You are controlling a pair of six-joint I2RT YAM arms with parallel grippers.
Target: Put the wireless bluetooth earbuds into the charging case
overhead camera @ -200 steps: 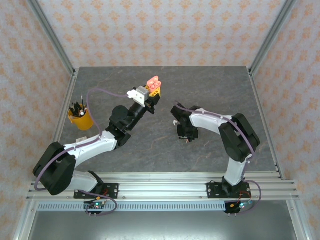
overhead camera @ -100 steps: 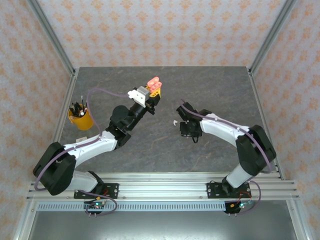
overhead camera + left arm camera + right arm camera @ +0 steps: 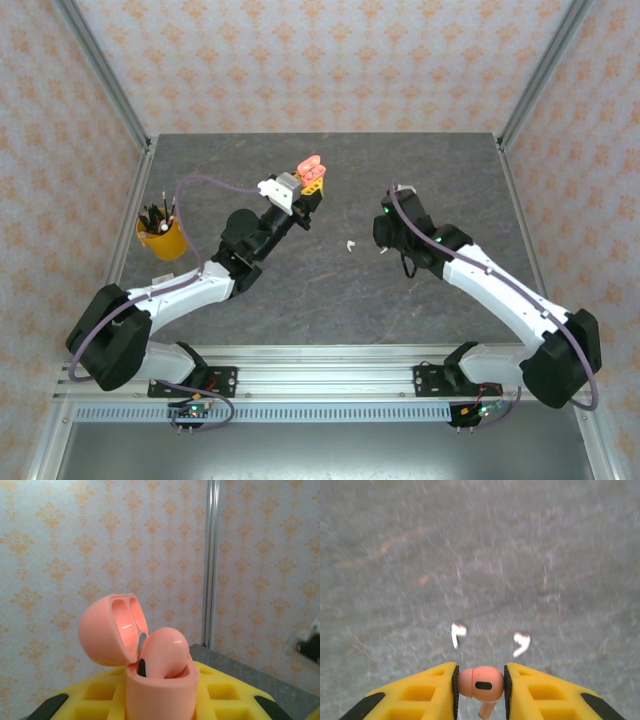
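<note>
Now your right gripper [image 3: 480, 677] has risen from the table, pinching a pink earbud [image 3: 482, 685]; left gripper [image 3: 160, 702] clamps the open charging case [image 3: 107, 635]; insert next.

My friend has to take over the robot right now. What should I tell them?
Left gripper: shut on the open pink charging case, held up with its lid tipped back.
Right gripper: shut on a pink earbud, above the table.
Done: the other pink earbud sits in the case; I cannot tell if it is fully seated.
Left: put the held earbud into the case beside it. Two white earbuds lie loose on the table.
</note>
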